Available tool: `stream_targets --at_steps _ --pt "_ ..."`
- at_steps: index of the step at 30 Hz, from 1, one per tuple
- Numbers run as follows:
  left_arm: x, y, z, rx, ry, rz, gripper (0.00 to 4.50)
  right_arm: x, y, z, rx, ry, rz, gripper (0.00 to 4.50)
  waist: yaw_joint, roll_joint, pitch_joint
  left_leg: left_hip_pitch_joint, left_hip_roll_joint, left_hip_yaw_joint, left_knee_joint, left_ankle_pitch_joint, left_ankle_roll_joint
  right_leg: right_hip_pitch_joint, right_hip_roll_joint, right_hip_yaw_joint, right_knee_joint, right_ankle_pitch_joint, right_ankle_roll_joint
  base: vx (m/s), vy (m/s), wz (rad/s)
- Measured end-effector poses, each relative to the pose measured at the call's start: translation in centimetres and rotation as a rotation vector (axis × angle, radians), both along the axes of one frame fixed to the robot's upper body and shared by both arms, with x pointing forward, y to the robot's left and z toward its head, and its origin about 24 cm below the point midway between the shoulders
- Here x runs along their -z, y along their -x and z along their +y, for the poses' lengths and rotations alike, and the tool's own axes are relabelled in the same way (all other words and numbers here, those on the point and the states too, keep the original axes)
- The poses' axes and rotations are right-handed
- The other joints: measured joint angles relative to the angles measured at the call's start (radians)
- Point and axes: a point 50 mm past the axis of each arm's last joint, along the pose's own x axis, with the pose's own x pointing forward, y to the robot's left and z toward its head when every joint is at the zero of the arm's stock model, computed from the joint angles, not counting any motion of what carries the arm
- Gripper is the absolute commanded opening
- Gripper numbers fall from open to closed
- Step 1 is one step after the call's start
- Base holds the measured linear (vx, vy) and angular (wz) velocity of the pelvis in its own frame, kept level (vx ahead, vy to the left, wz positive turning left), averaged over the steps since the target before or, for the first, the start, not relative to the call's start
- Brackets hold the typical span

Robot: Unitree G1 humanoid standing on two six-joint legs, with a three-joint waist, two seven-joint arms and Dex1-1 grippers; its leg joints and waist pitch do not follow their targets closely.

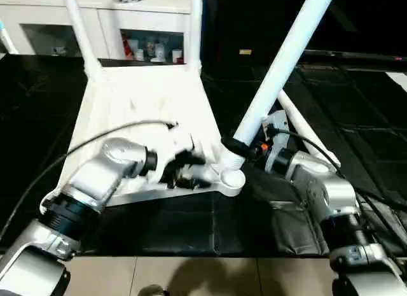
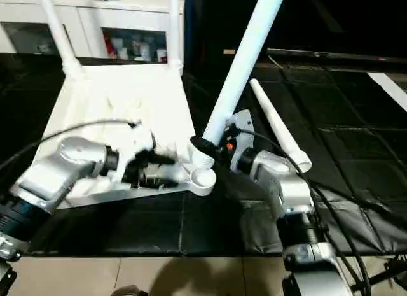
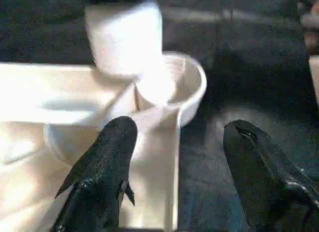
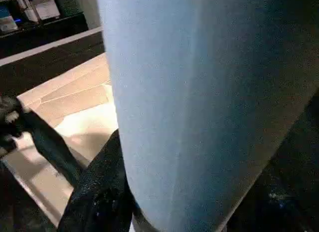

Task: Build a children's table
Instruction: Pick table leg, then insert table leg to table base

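Nearest to us, our two silver forearms reach forward over a black mat (image 1: 191, 226) laid on a worktop. We find the children's table (image 1: 143, 102) lying upside down on that mat, its ribbed underside facing up, with two legs already standing upright at the far corners (image 1: 79, 28) (image 1: 194, 25).

Our left gripper (image 1: 184, 172) is moving above the near edge of the table, close to the near right corner socket (image 1: 232, 178). In the left wrist view its two black fingers (image 3: 102, 167) stand apart: one lies over the white rim of the frame, the other hangs over the dark mat beside it. We see nothing held between them; the pincer is open.

Our right gripper (image 1: 238, 146) is clamped around the lower end of a long tapered white leg (image 1: 280, 60), just above that same corner socket. The leg tilts up and away to the right. In the right wrist view the leg (image 4: 199, 102) stands immediately in front of the camera with a black finger (image 4: 102, 192) pressed against its side, so we record this pincer as gripping the leg. The leg's lower end sits at the socket; we cannot tell whether it is seated.

One further loose leg (image 2: 280, 127) lies on the mat, beyond the right arm. A white glass-door cabinet (image 1: 95, 22) stands behind the table.
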Motion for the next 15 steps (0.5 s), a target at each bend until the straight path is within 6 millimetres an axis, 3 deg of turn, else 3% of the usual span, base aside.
stream_targets --at_steps 6,15 --pt "2.0 -0.2 1.1 -0.03 -0.084 0.033 2.35 0.2 0.6 0.5 -0.026 0.028 -0.022 1.91 -0.011 0.001 0.0 0.002 0.0 0.0 -0.001 0.0 0.0 0.001 0.0 0.0 0.0 0.0 0.0 0.0 0.0 0.0" --pt "2.4 -0.8 1.2 -0.069 -0.087 0.049 1.62 0.5 0.9 1.0 -0.052 0.07 -0.033 1.91 -0.013 0.001 0.0 0.002 0.0 0.0 -0.001 0.0 0.0 0.001 0.0 0.001 0.0 0.0 0.0 0.0 0.0 0.0"
